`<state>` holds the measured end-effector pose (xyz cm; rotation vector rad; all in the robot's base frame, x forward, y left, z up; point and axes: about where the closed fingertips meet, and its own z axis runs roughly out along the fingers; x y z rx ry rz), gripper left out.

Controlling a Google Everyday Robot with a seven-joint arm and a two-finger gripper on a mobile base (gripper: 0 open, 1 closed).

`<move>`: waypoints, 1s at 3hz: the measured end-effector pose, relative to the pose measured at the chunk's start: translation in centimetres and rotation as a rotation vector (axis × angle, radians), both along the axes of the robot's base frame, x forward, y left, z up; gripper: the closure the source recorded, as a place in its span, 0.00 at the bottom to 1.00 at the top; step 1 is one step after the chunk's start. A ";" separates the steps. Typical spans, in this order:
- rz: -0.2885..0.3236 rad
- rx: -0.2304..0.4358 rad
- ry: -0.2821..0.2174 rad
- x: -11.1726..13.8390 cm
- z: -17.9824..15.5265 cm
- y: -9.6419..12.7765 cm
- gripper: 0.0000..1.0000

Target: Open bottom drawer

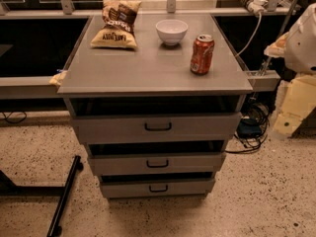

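A grey metal cabinet (98, 73) stands in the middle of the camera view with three drawers stacked in its front. The bottom drawer (128, 188) is the lowest and narrowest-looking, with a flat thin front and a small black loop handle (158, 188) at its centre. Its front sits in line under the mid-sized drawer (123, 165), with a dark gap above it. The widest drawer (108, 128) is on top. My open right gripper is in view with a white rounded part of my arm (302, 38) at the right edge, beside the cabinet top.
On the cabinet top lie a chip bag (116, 24), a white bowl (171, 31) and a red soda can (202, 54). A black stand leg (64, 196) lies on the speckled floor at the left. Cables (252, 130) and a power strip (249, 1) are at the right.
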<state>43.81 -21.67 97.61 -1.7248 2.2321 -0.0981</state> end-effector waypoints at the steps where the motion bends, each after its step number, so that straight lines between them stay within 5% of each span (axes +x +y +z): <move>1: 0.000 0.000 0.000 0.0 0.0 0.0 0.00; 3: -0.008 0.036 0.006 -0.4 -2.8 0.5 0.41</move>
